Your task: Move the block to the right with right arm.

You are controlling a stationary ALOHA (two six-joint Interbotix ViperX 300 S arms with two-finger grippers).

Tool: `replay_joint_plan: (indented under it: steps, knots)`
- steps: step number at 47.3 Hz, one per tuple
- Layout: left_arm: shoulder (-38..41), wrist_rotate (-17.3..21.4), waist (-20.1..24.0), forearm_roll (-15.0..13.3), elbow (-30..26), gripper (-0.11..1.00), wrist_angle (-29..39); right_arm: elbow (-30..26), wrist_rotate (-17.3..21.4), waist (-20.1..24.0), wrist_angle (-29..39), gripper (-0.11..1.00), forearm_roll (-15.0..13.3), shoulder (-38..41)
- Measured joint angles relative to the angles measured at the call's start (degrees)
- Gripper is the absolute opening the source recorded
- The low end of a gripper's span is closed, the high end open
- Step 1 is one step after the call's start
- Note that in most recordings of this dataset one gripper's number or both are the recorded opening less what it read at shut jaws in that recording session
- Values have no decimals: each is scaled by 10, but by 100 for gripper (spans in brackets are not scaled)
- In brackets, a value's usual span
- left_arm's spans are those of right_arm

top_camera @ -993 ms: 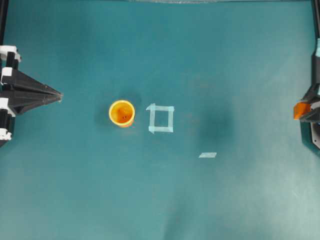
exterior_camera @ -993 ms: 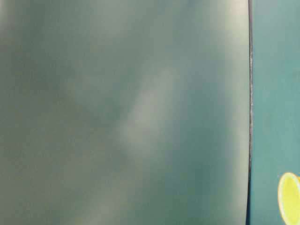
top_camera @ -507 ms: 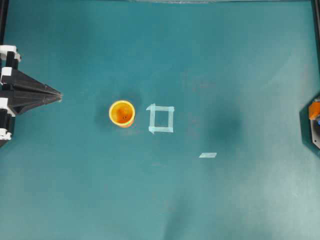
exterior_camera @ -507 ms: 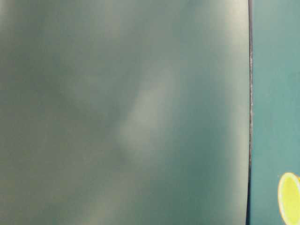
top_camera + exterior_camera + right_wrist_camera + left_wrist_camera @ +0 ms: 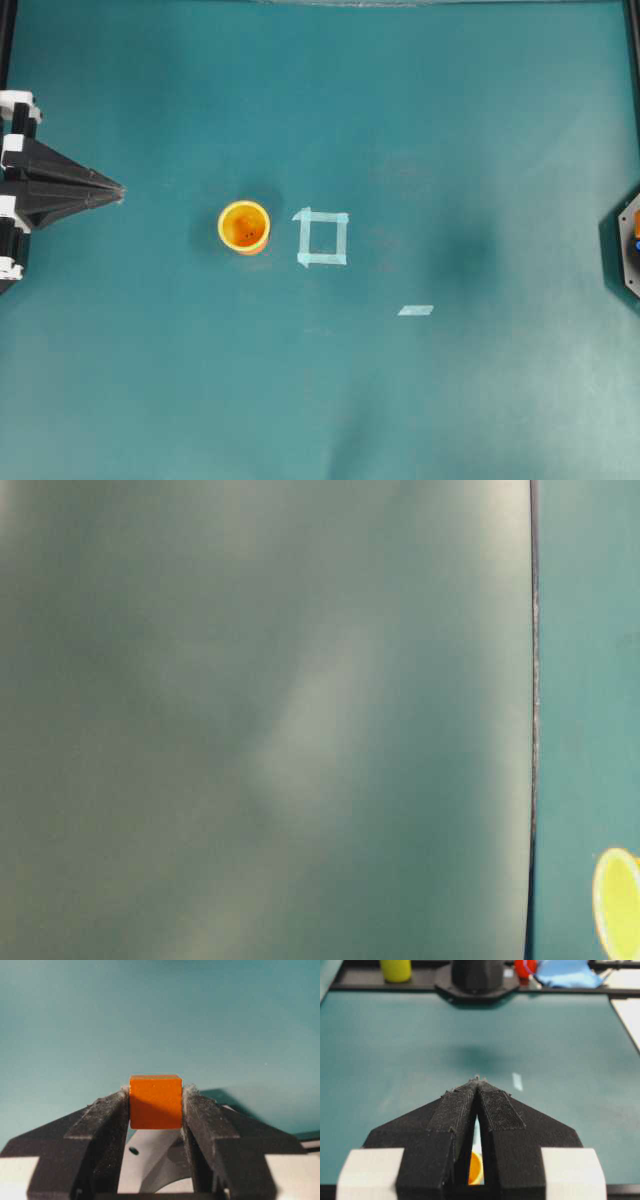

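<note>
**Block pinched and carried far right of the tape square**

Clearly, the right gripper (image 5: 156, 1105) is pinching the block (image 5: 155, 1102) between its two fingertips, the orange cube sitting square between the pads with its top face level and nothing else touching it. From overhead only a sliver of orange shows at the right arm's base plate (image 5: 628, 250), far to the right of the tape square (image 5: 322, 238), so the block is already well right of that landmark and off the table surface. The left gripper (image 5: 478, 1081) rests with its fingers pressed together, far left of the square and pointing toward it.

To finish the step well, I judge the arm should lower the cube onto open mat right of the square, keep the pinch even until the bottom face rests flat, then part the fingers gently and lift straight up (a sideways pull could tip so small a cube).

One container is in view: the orange-yellow cup (image 5: 244, 227), upright just left of the square. It seems to hold nothing; two tiny dark specks on its floor are too small to identify.
</note>
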Motion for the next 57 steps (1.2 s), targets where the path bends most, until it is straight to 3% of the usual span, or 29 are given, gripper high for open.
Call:
replay_joint_plan:
  steps: [57]
  knots:
    - [0, 0, 0, 1, -1, 0, 6, 12, 0, 0, -12, 41, 0, -11]
